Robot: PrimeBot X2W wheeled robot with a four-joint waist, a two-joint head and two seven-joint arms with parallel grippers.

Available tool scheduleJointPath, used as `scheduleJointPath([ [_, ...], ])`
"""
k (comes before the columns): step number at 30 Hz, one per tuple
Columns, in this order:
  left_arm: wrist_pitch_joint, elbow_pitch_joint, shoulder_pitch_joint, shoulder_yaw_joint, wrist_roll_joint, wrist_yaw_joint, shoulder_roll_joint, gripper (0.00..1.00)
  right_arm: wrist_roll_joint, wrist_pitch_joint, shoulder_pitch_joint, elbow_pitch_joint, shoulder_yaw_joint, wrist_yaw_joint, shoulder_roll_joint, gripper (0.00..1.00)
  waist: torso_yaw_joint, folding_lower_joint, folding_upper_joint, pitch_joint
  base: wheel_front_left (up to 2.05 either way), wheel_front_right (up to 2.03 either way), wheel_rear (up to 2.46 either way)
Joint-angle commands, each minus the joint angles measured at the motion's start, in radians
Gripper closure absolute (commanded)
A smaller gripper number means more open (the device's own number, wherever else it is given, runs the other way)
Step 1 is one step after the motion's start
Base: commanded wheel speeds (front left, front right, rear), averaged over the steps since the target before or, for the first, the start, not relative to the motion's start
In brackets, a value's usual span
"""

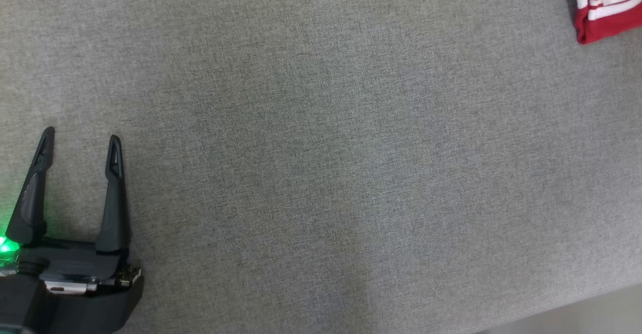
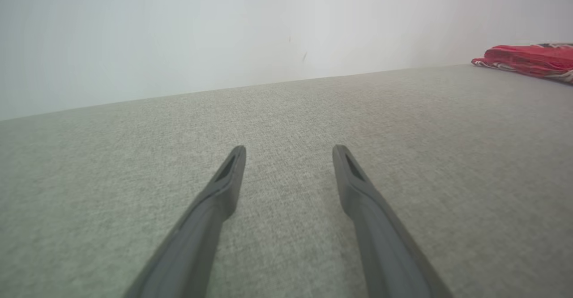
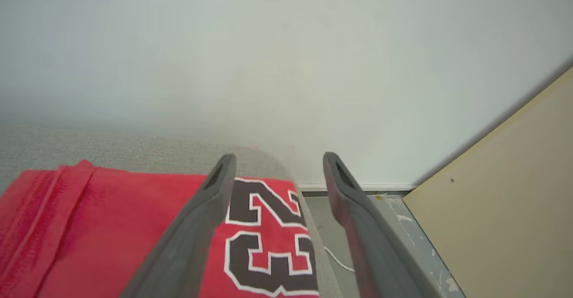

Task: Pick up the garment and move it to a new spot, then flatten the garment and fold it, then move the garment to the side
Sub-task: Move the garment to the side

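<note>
Red numbered jersey (image 3: 112, 226), folded, lies directly beneath right gripper (image 3: 278, 159), jaws wide, holding nothing. Left gripper (image 1: 81, 134) wide, well apart from it. Judged placed aside: withdraw straight up, not snagging folds.

Grey woven fabric surface (image 1: 321, 153) spreads wide across the head view, evenly lit, soft shadow only. Over in the left wrist view a plain pale wall (image 2: 224, 29) rises straight from its far edge, a faint scuff or two on it. Right wrist view now: the surface ends, and below it there's a grey floor (image 3: 394, 217) flecked with white paint, a white baseboard (image 3: 358, 186), a thin white cord (image 3: 338, 260) and a beige panel (image 3: 501, 190) slanting in.
</note>
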Motion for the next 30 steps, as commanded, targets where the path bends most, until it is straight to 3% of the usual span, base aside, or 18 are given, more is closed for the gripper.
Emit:
scheduleJointPath([
  [1,0.008,0.059,0.011,-0.002,-0.013,0.008,-0.007,0.0,-0.013,-0.016,-0.01,0.008,-0.008,-0.003,0.014,0.0,0.001,0.0001,0.0001,-0.009,0.0,0.0,0.0],
  [8,0.008,0.091,0.013,-0.01,-0.025,0.008,-0.031,0.0,-0.023,-0.048,0.045,-0.042,-0.028,-0.003,0.056,0.0,0.005,0.0001,0.0001,-0.079,0.0,0.0,0.0],
  [12,0.006,0.109,0.025,0.003,-0.04,0.013,-0.05,0.0,-0.015,-0.05,0.114,-0.149,-0.051,-0.003,0.082,0.0,0.02,0.0001,0.0001,-0.148,0.0,0.0,0.0],
  [19,0.003,0.16,0.069,0.034,-0.06,0.013,-0.089,0.0,-0.01,-0.05,0.353,-0.358,-0.098,-0.003,0.137,0.0,0.067,0.0001,0.0001,-0.311,0.0,0.0,0.0],
  [30,0.003,0.218,0.16,0.027,-0.06,0.002,-0.142,0.0,-0.012,-0.05,0.735,-0.532,-0.195,-0.003,0.239,0.0,0.16,0.0001,0.0001,-0.516,0.0,0.0,0.0],
])
